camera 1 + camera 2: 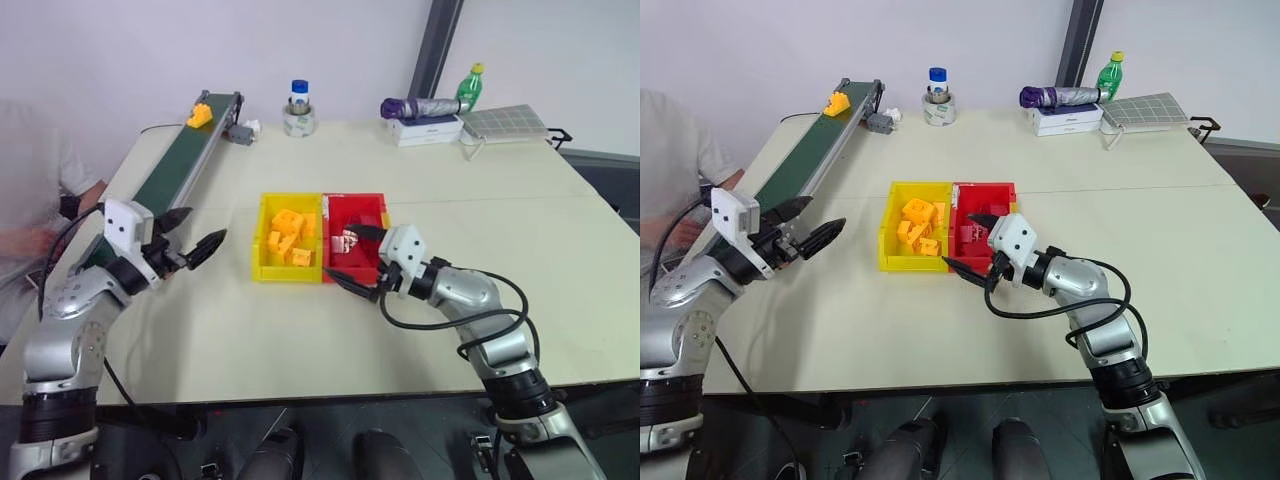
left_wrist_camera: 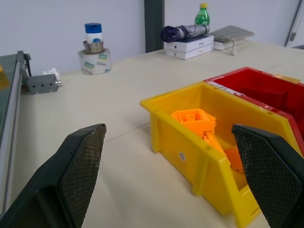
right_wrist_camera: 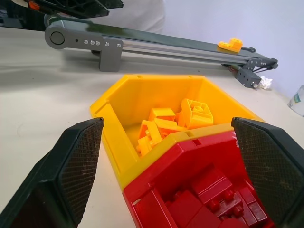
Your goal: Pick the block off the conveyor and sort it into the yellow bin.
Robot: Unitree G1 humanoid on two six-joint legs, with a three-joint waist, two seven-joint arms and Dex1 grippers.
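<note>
Block (image 1: 200, 115): small stepped yellow-orange plastic piece, likely light, rigid, slick; your best hold looks like pinch across flat sides, not over studs. It sits at far end of conveyor (image 1: 175, 170), well ahead of left end effector (image 1: 196, 246), near motor.

Left end effector: fingers spread wide, empty, touching nothing, beside belt's near end.

Right end effector (image 1: 970, 243): spread wide, empty, hovering at red tray (image 1: 985, 210), yellow bin (image 1: 890, 240) just beside.

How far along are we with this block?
Yellow bin already holds several yellow blocks. The current block sits at the far end of the conveyor, untouched. Nothing in hand: left hand is open beside the belt, right hand open at the red bin. The pick and drop remain.
</note>
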